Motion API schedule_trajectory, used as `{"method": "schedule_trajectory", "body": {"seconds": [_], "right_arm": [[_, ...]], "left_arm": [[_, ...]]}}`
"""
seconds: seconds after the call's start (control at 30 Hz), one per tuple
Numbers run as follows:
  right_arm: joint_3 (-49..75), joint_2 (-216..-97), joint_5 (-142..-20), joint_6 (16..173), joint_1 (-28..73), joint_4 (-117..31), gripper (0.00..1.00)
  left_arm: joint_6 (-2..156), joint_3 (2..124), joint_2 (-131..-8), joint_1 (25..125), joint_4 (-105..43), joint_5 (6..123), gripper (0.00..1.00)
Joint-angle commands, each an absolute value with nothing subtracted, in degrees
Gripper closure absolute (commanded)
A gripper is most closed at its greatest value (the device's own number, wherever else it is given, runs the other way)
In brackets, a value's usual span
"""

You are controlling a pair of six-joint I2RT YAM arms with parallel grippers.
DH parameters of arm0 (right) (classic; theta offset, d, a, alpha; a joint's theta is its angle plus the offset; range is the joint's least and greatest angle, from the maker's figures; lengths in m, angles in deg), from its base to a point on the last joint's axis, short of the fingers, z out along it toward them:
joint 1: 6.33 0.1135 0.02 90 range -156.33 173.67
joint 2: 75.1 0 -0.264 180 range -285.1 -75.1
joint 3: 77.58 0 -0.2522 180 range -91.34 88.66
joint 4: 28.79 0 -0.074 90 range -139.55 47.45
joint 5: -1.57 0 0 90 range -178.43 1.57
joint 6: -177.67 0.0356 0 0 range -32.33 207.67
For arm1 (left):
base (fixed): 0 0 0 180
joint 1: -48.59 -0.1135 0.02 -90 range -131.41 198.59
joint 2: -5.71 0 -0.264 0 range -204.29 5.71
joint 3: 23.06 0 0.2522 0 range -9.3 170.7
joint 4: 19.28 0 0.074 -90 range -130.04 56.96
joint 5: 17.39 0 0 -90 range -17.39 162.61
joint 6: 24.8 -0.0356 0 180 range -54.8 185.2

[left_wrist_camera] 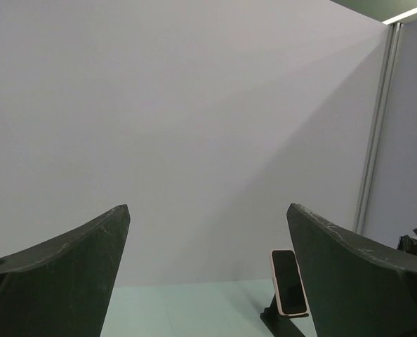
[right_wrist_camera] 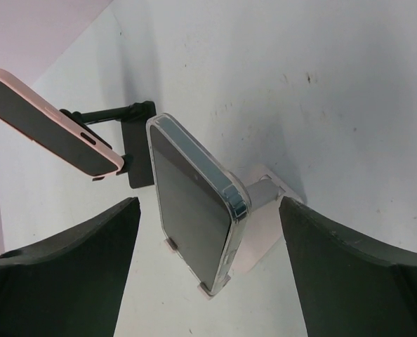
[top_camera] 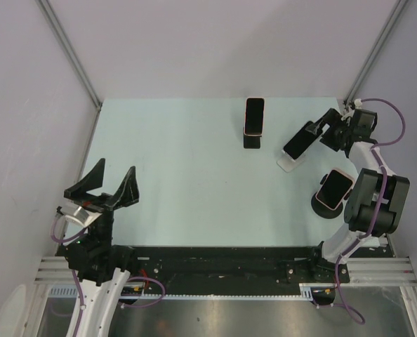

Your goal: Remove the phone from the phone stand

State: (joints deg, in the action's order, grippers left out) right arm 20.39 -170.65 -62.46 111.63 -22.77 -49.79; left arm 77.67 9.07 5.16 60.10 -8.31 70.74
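Note:
A black phone in a clear case (right_wrist_camera: 194,210) (top_camera: 301,140) leans on a white phone stand (right_wrist_camera: 265,239) (top_camera: 289,165) at the back right of the table. My right gripper (right_wrist_camera: 208,201) (top_camera: 326,130) is open around the phone's upper end, with a gap on each side between phone and fingers (right_wrist_camera: 363,281). My left gripper (top_camera: 114,179) (left_wrist_camera: 207,207) is open and empty, raised at the near left, far from any phone.
A pink-cased phone (top_camera: 254,116) (left_wrist_camera: 288,282) (right_wrist_camera: 47,123) rests on a black stand (top_camera: 252,140) (right_wrist_camera: 135,151) at the back centre. Another pink-cased phone (top_camera: 335,188) sits on a round black stand (top_camera: 323,204) beside the right arm. Grey walls enclose the pale green table (top_camera: 180,175).

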Motion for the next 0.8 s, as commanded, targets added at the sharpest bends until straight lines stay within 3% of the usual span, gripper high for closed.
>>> {"method": "schedule_trajectory", "body": {"seconds": [0.0, 0.2, 0.53, 0.63, 0.77], "right_arm": [[17.99, -171.60, -57.85, 111.93, -23.64, -45.98, 0.17], [18.08, -172.13, -55.47, 110.96, -24.34, -45.98, 0.39], [19.84, -167.83, -55.21, 110.52, -25.13, -44.40, 0.93], [20.28, -165.46, -55.21, 110.26, -25.22, -44.13, 1.00], [20.89, -161.50, -54.86, 110.34, -25.22, -43.17, 1.00]], "left_arm": [[77.68, 9.16, 4.92, 60.37, -7.91, 70.59, 0.00], [77.86, 9.16, 4.66, 60.37, -8.00, 70.32, 0.00], [78.04, 9.25, 4.75, 60.37, -7.91, 70.06, 0.00], [78.12, 9.25, 4.66, 60.37, -7.91, 70.06, 0.00], [78.47, 9.33, 4.05, 60.37, -7.91, 69.80, 0.00]]}}
